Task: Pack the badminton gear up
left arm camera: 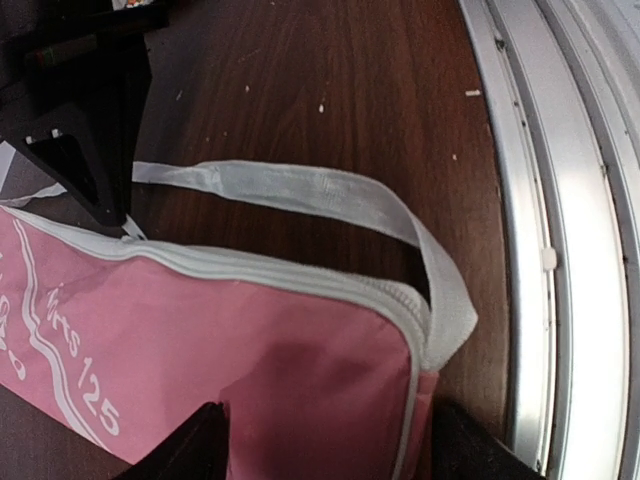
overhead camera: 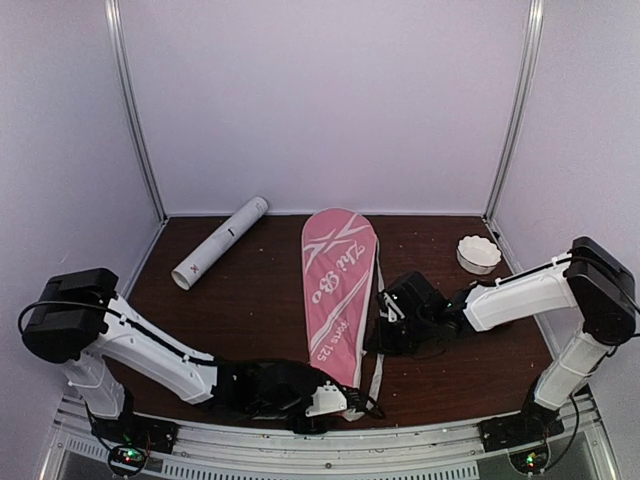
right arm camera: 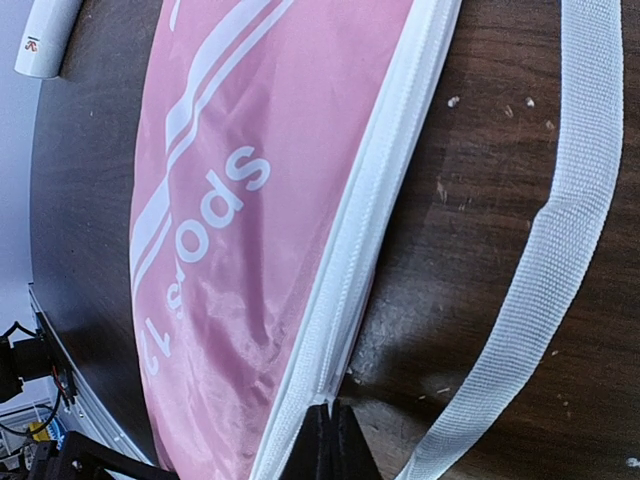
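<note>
The pink racquet-shaped cover [overhead camera: 338,290] with white stripes lies flat mid-table, narrow end toward me. My left gripper [overhead camera: 335,400] straddles that narrow end, one finger [left arm camera: 195,445] at each edge, still open and closing on the cover [left arm camera: 300,370]. My right gripper [overhead camera: 385,322] is at the cover's right edge, its fingers [right arm camera: 330,445] pressed together at the white zipper [right arm camera: 350,300], pinching its pull. The long white tube [overhead camera: 220,242] lies at the back left; its end shows in the right wrist view [right arm camera: 45,35]. No racquets or shuttlecocks are in view.
A small white scalloped dish [overhead camera: 478,253] sits at the back right. The cover's white strap [left arm camera: 300,190] loops loosely on the table to the right of the cover [right arm camera: 560,250]. The metal table rail [left arm camera: 560,250] runs beside the left gripper.
</note>
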